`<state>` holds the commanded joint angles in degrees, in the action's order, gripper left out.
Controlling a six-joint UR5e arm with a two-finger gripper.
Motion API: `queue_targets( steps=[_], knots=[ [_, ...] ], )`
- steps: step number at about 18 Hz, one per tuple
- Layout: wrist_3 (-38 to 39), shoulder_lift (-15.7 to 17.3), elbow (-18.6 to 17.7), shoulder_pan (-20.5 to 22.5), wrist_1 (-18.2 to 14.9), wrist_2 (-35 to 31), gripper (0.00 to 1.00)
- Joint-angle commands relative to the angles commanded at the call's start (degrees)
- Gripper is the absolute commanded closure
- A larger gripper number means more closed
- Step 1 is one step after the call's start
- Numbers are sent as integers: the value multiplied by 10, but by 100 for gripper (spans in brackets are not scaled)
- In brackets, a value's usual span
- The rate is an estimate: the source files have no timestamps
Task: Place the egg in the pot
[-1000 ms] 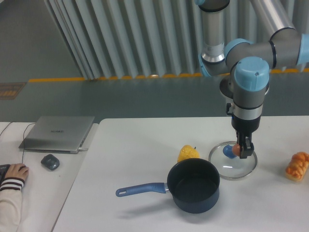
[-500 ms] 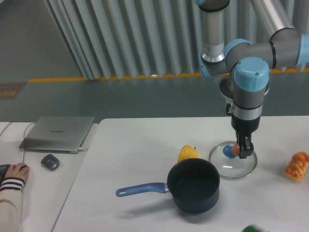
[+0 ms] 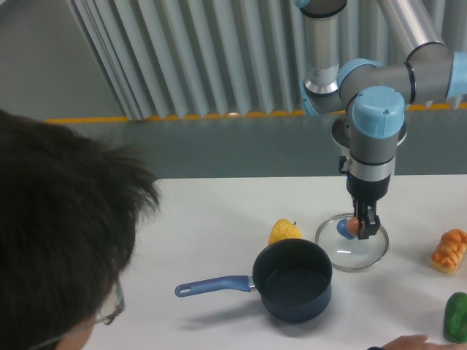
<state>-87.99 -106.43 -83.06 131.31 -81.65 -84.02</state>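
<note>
Claw [image 3: 359, 227] clamped on the egg [image 3: 353, 226] — fingers pointing straight down, egg pinched between the tips. It hangs over the glass lid [image 3: 352, 245], right at the lid's blue knob [image 3: 342, 228] in the view; can't tell if the egg touches the knob or how far above it the egg is.

The pot [image 3: 292, 281] is on the white surface [image 3: 219, 219], in front of and to the left of the lid, upright, black inside with nothing in it. Blue handle [image 3: 213, 286] sticks out to the left. Egg is not over the pot — off behind its right rim.

Yellow pepper-like fruit [image 3: 284, 232] sits just behind the pot's back rim, between pot and lid on the left side. Bumpy orange bread item [image 3: 449, 250] near the right edge, well apart from the lid. A green item [image 3: 456, 316] at the bottom right corner, cut by the frame, with a person's hand [image 3: 401, 343] just beside it at the bottom edge.

A dark-haired head with glasses [image 3: 66, 240] fills the left side of the view, close to the camera, hiding that part of the surface.
</note>
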Motion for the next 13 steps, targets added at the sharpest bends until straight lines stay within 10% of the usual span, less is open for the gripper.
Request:
queue_targets(
  steps=[13],
  knots=[
    [176,-33,11,-84,87,-3,78]
  ],
)
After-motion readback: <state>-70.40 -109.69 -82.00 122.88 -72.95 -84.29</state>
